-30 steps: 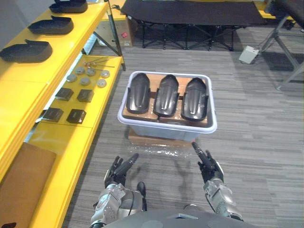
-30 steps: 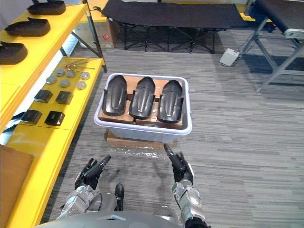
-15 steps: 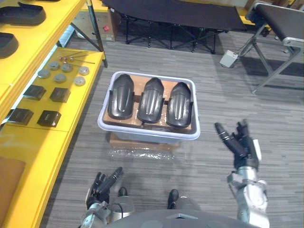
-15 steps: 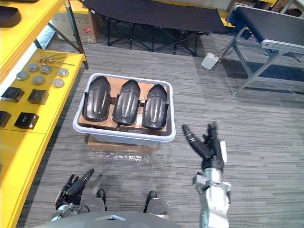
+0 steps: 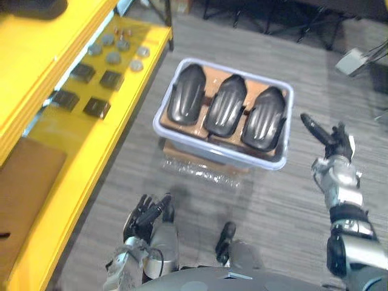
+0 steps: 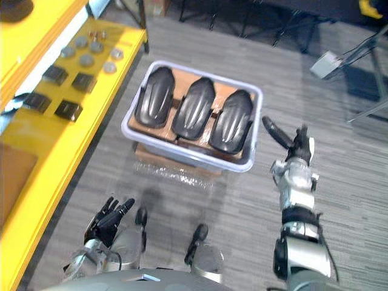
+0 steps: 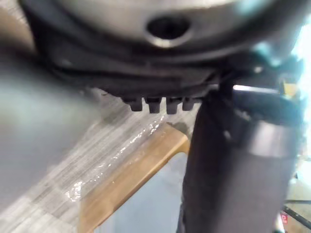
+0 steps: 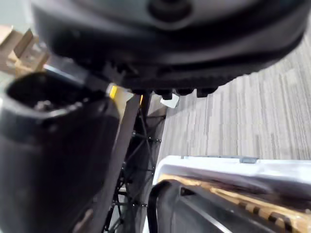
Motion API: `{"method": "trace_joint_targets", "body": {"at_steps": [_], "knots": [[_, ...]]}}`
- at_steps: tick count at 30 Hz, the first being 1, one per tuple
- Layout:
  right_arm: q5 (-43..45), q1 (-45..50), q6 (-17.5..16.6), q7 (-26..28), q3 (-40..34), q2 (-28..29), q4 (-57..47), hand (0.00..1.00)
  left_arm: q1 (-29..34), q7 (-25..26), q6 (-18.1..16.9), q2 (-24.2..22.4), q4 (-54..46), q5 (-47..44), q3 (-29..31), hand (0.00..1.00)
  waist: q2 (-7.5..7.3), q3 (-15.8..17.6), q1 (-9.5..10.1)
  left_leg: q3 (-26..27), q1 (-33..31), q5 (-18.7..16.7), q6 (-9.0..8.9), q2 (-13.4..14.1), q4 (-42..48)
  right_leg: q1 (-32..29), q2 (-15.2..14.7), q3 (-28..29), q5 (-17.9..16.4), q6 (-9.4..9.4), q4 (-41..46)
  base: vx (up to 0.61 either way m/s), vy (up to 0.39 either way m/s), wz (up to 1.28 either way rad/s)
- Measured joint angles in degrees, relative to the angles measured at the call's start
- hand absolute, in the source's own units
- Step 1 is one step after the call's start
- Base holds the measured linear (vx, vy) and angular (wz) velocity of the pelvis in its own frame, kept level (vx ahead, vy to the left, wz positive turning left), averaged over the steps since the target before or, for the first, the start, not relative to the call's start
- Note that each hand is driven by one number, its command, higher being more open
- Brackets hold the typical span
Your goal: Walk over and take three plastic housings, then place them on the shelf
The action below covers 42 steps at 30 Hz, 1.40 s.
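Right hand (image 5: pixel 333 147), fingers straight (holding nothing), has swung nearer the tub (image 6: pixel 182 154) of housings (image 5: pixel 225 107).

dark shape (image 6: pixel 15 9): was cut off at edge | discs (image 6: pixel 86 60): were too small to identify | cardboard (image 6: pixel 180 82): lay largely hidden under plastic housings (image 6: pixel 194 109)

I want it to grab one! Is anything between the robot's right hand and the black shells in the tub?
Only the rim of the tub. The right hand hovers open just outside it, beside the nearest plastic housing. Nothing else visible blocks the way.
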Motion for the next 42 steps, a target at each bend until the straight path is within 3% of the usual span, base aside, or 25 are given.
{"method": "trace_joint_targets", "body": {"at_steps": [7,19,23,24,28,31,34,37,42], "knots": [[-0.1,-9.67,0.09,0.05,4.73,-6.02,8.6,1.0,-1.2,0.33,-0.07,1.53,0.57,-2.43,-2.8,1.0,0.62,2.25,1.97,-1.4,-7.43,-1.83,1.25,-1.04,6.64,-4.1,-1.03,-0.81,0.18,0.31,2.27,-0.07,0.07,0.11],[-1.23,-19.32,10.05,-0.35,9.01,-10.51,18.45,1.0,-4.54,1.18,-1.51,1.44,2.7,-7.53,-7.09,1.0,3.75,4.72,2.85,-1.61,-12.89,-2.23,1.97,-1.13,10.58,-9.34,-1.5,0.01,-0.26,-0.24,5.98,-0.05,0.026,-0.01],[-1.24,-21.61,12.95,-1.49,11.18,-14.12,20.95,1.0,-5.88,1.56,-1.58,0.94,3.4,-9.68,-9.01,1.0,5.65,5.41,3.45,-1.58,-14.91,-1.83,2.08,-1.15,10.82,-12.2,-1.96,0.33,-0.71,-0.6,7.92,-0.05,0.005,-0.03],[-1.24,-22.56,13.47,-1.69,11.19,-15.01,22.0,0.0,-6.21,1.62,-1.56,0.89,3.69,-9.77,-9.27,1.0,6.13,5.7,3.46,-1.7,-15.28,-1.64,2.09,-1.29,10.78,-12.8,-2.3,0.24,-0.91,-0.69,8.66,-0.04,0.006,0.08],[-2.64,-25.04,16.12,-2.42,11.26,-17.73,24.6,0.0,-6.31,2.12,-1.59,0.62,3.84,-11.48,-10.73,1.0,8.1,6.19,3.5,-2.47,-16.75,-0.43,2.28,-2.27,10.13,-15.01,-3.5,-0.4,-1.95,-0.7,11.11,-0.04,0.001,0.14],[-8.49,-26.23,18.24,0.02,13.14,-18.35,26.52,0.0,-6.39,2.07,-2.15,0.3,4.32,-11.96,-11.57,1.0,9.56,6.33,3.64,-3.39,-17.71,0.64,2.38,-3.28,9.09,-16.46,-4.58,-1.07,-2.69,-0.67,12.8,-0.02,0.008,0.17],[-12.58,-26.93,18.19,0.12,13.56,-19.73,28.4,0.0,-6.4,1.99,-2.88,0.17,4.82,-12.74,-12.12,1.0,10.65,6.58,4.0,-4.0,-18.47,0.92,2.29,-3.52,9.17,-17.26,-4.93,-1.6,-3.29,-0.74,13.92,-0.01,0.002,0.15],[-19.1,-26.92,18.18,0.18,17.39,-23.09,28.51,0.0,-6.38,1.2,-2.94,0.28,5.12,-13.22,-12.45,1.0,11.01,6.59,4.29,-4.52,-18.68,1.61,2.13,-3.98,8.74,-18.36,-5.81,-1.79,-4.54,-1.01,16.16,0.01,-0.007,0.12],[-20.88,-26.81,16.67,-0.06,18.54,-22.76,29.27,0.0,-6.35,0.15,-3.06,0.39,4.9,-13.19,-12.75,1.0,11.1,6.53,3.81,-5.03,-18.53,2.15,1.68,-3.52,8.31,-18.39,-5.49,-2.38,-5.18,-1.57,16.79,0.01,-0.018,0.04]]}}
